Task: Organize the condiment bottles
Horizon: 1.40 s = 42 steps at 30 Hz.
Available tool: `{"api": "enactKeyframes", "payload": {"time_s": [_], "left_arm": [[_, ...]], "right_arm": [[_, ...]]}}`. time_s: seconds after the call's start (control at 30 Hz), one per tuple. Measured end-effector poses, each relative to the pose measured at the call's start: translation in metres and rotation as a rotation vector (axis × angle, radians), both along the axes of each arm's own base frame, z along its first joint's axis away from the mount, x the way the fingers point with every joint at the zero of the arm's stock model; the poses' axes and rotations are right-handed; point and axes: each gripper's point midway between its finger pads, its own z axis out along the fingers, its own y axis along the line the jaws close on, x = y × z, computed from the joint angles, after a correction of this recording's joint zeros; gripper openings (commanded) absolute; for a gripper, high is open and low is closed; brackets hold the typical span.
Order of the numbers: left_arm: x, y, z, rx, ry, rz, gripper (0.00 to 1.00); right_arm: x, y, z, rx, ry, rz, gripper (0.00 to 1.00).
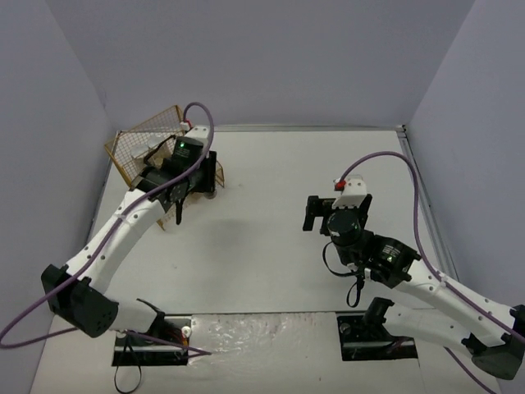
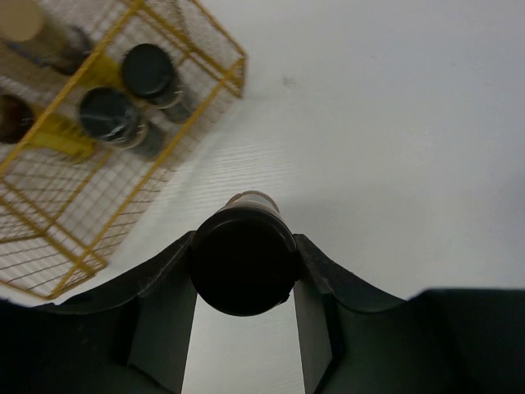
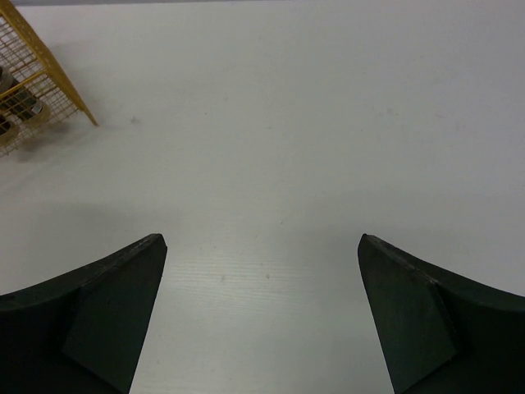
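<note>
Three short, dark black-capped jars show in the left wrist view. Two of them stand close together inside one gold wire rack at the upper left. One jar is nearer the rack's corner and the other jar is just beside it. The third jar is outside the rack, near that corner, over the white counter. The left claw is clenched on it, one finger pressed against each side of the black cap. The jar's base is clear of the counter.

Two slim yellow bottles also sit in the rack behind the jars, both partly cut off by the picture's edge. One bottle shows a tan cap at the top-left corner, and the second bottle shows a darker, shaded cap at the left edge.

From above, two arms reach over the counter. The left one is at the far left corner beside the rack. The right claw hangs over bare counter on the right half, well apart from the rack, its two fingers spread wide and gripping nothing.
</note>
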Motion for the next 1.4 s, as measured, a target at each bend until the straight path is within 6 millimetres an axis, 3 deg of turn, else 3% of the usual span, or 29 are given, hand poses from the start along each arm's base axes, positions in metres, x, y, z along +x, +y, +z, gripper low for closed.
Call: {"api": "enactKeyframes", "payload": {"time_s": [0.1,0.23,0.37,0.6,1.1,1.4], "left_arm": [[0.004,0.045,0.004,0.003,0.014,0.116,0.08],[0.014,0.093,0.002,-0.009,0.032,0.247,0.08],[0.021,0.116,-0.006,-0.016,0.057,0.309,0.08],[0.034,0.121,-0.03,-0.028,0.078,0.323,0.08],[0.063,0.129,-0.079,-0.016,0.145,0.37,0.11],[0.059,0.128,-0.119,-0.043,0.214,0.433,0.32]], "right_arm": [[0.02,0.008,-0.011,0.018,0.033,0.021,1.0],[0.042,0.001,-0.026,0.057,0.066,0.018,1.0],[0.048,0.004,-0.045,0.082,0.109,0.059,1.0],[0.046,0.003,-0.076,0.112,0.171,0.105,1.0],[0.037,0.008,-0.095,0.121,0.199,0.156,1.0],[0.034,0.002,-0.092,0.134,0.178,0.149,1.0]]}}
